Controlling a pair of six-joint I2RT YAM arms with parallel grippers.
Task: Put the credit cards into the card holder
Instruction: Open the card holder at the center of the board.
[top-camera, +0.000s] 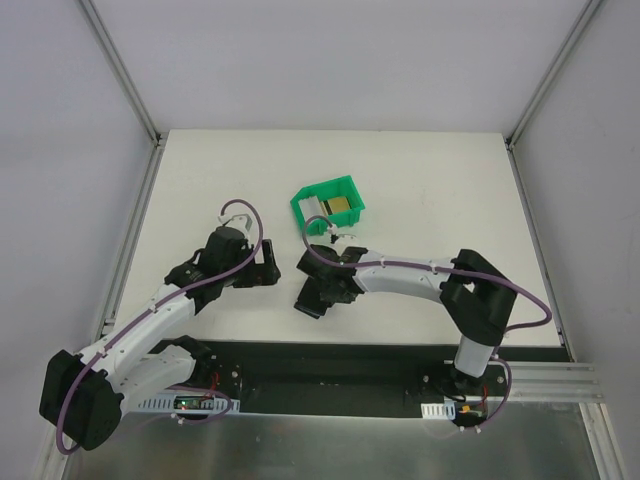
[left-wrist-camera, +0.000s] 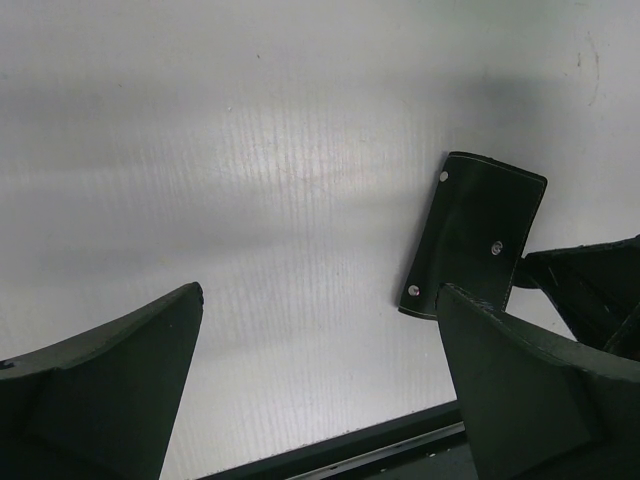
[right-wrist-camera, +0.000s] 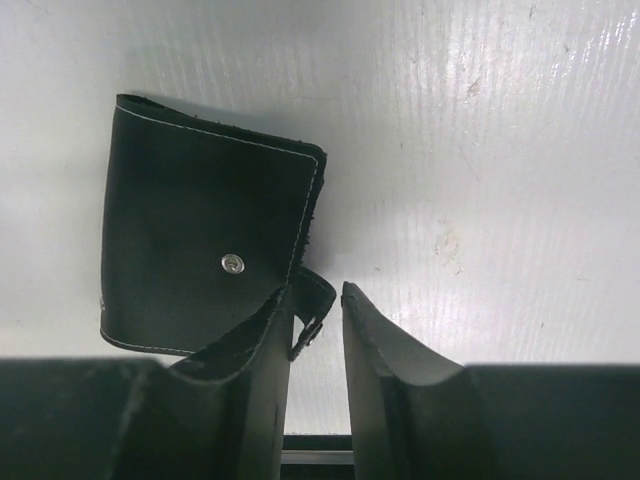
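Straddling the card holder's (right-wrist-camera: 200, 240) tab (right-wrist-camera: 322, 288) with my right gripper (right-wrist-camera: 316, 300): fingers drawn in to a narrow slot, and I cannot tell whether they pinch it.
Only the right wrist view shows the tab. The left wrist view shows my left gripper (left-wrist-camera: 320, 380) spread wide over bare table (top-camera: 450, 200), with the holder just beside its right finger. Overhead only: credit cards (top-camera: 338, 207) in the green bin (top-camera: 325, 188), beyond the holder. White walls (top-camera: 60, 120). Open surface left and right, near table edge close behind both grippers.
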